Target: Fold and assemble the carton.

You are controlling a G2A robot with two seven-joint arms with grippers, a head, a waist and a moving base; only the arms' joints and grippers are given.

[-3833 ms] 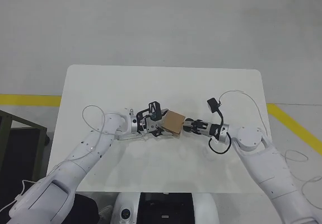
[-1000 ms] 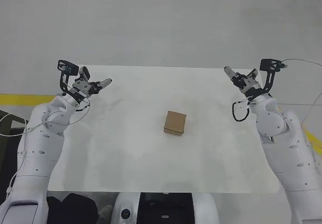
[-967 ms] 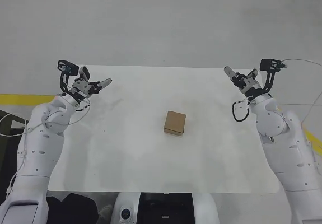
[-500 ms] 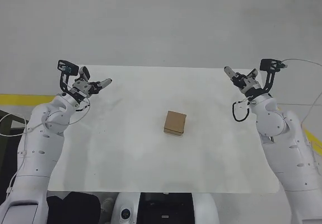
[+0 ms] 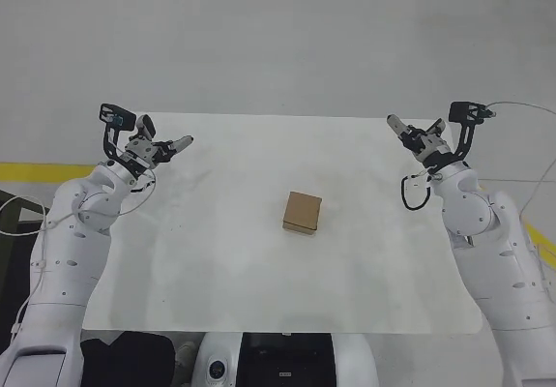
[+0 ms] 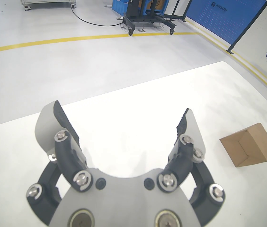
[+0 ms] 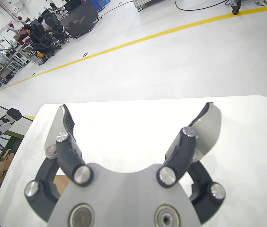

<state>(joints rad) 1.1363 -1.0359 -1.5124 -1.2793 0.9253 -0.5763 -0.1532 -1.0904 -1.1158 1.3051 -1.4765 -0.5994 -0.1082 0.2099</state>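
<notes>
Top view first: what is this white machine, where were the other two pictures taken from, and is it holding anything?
It is a two-armed robot at a white table. The top view looks down from a camera above its arms. The other two pictures come from cameras on its wrists, each looking along that arm's pincer. The left pincer and the right pincer are both open and hold nothing; they sit over the table's far corners. A small brown carton, in box shape, lies near the table's middle, apart from both.
</notes>
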